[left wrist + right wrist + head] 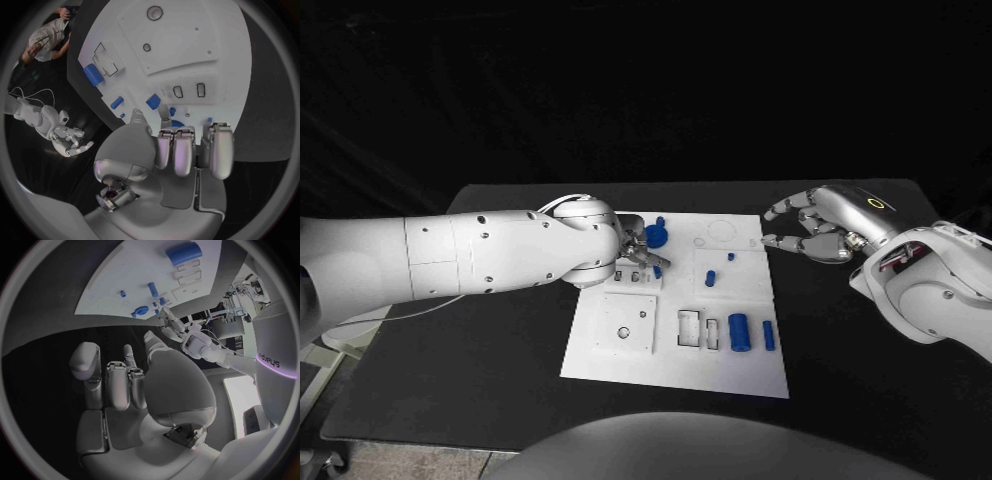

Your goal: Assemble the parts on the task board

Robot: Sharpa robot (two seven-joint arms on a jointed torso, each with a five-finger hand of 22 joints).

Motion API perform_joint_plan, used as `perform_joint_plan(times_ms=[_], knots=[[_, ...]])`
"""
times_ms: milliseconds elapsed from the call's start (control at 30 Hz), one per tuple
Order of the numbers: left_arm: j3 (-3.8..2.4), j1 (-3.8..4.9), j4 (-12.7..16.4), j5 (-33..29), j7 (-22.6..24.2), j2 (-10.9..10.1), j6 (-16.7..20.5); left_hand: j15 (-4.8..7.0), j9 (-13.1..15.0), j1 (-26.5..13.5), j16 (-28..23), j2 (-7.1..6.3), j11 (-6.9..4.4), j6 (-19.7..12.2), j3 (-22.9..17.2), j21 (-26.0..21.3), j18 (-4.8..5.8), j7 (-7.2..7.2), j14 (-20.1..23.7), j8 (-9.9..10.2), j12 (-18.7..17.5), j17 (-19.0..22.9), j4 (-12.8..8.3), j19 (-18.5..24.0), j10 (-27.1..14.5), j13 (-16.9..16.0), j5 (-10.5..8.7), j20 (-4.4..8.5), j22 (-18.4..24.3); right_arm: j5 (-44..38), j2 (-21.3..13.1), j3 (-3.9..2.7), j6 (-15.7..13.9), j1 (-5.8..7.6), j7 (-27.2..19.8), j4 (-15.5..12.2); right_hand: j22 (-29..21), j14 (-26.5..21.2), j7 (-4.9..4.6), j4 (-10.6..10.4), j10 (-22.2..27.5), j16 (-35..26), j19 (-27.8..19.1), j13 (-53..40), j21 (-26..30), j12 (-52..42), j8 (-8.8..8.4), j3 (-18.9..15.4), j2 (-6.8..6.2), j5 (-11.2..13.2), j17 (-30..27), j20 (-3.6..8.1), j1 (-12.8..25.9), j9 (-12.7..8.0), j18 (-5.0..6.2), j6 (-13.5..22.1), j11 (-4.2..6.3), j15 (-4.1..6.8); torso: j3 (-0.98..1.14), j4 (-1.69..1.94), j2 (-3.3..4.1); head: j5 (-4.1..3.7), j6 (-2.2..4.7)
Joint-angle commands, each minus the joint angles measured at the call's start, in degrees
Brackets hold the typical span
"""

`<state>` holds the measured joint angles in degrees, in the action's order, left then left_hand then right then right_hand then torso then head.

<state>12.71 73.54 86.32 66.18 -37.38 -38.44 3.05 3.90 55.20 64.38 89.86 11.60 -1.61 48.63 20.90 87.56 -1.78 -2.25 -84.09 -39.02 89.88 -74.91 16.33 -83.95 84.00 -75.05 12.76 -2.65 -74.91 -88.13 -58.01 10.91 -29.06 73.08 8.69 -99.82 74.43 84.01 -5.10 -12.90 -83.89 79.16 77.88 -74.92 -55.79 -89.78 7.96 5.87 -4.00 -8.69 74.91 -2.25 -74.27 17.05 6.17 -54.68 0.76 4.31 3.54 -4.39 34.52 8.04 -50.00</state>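
Left robot hand (643, 262) over the white board's (632, 362) upper part, fingertips apart, close to a small blue part (658, 271). Likely light, rigid, slippery; pinch its sides. Right robot hand (815, 228) empty, fingers apart, beside the board.

Lettering on my arm: in the right wrist view, the white casing (275, 347) beyond my right robot hand bears small dark letters, mirrored, seemingly "sharpa"; not certain.
Task board (733, 372): no readable marks.
Blue parts (738, 331): no lettering I can read.
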Motion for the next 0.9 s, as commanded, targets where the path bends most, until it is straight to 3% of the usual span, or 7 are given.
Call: perform_joint_plan(times_ms=[33,433,900], knots=[[-0.05,-0.20,-0.40,-0.93,0.20,0.55,-1.91,-0.20,-0.01,0.74,0.14,-0.01,0.29,0.32,-0.34,-0.28,0.24,0.07,-5.91,0.44,0.12,-15.09,-0.11,-0.64,6.00,-14.95,0.18,-0.13,-9.93,0.61,0.04,-0.01,0.35,-0.03,-0.47,0.07,0.02,3.79,0.08,-0.19,-5.53,0.25,0.52,-14.50,0.24,0.38,0.05,0.01,0.56,-0.20,5.26,-0.02,-0.21,-0.06,0.49,-0.37,-0.36,-0.24,0.03,-0.02,-0.09,-0.01,0.00],[-0.07,-0.43,-1.45,-2.52,0.42,1.41,-2.97,-0.29,0.01,2.02,0.14,0.30,0.38,0.54,-1.12,-0.42,0.19,-0.04,-5.91,2.20,0.12,-15.09,-0.25,-0.50,6.00,-14.95,1.34,-0.21,-9.85,1.55,-0.53,-0.01,0.79,-0.04,-0.44,0.06,0.02,3.79,0.07,-0.21,-5.53,0.24,0.52,-14.50,0.28,0.38,0.05,0.01,0.59,-0.24,5.25,-0.03,-0.22,-0.07,0.49,-0.40,-0.37,-0.25,0.02,0.04,-0.20,-1.16,0.00],[-0.06,-0.51,-2.34,-2.76,0.50,2.11,-3.35,-0.42,0.37,3.67,0.14,0.31,0.51,0.82,-2.06,-0.71,0.09,-0.16,-5.91,3.98,0.12,-15.09,-0.48,-0.11,6.00,-14.95,3.51,-0.35,-9.57,1.93,-0.51,0.00,1.28,-0.14,-0.48,0.07,-0.02,3.77,0.05,-0.22,-5.48,0.15,0.49,-14.45,0.39,0.43,0.06,0.03,0.65,-0.29,5.18,-0.03,-0.24,-0.08,0.51,-0.44,-0.40,-0.27,-0.01,0.03,-0.23,-1.31,0.00]])
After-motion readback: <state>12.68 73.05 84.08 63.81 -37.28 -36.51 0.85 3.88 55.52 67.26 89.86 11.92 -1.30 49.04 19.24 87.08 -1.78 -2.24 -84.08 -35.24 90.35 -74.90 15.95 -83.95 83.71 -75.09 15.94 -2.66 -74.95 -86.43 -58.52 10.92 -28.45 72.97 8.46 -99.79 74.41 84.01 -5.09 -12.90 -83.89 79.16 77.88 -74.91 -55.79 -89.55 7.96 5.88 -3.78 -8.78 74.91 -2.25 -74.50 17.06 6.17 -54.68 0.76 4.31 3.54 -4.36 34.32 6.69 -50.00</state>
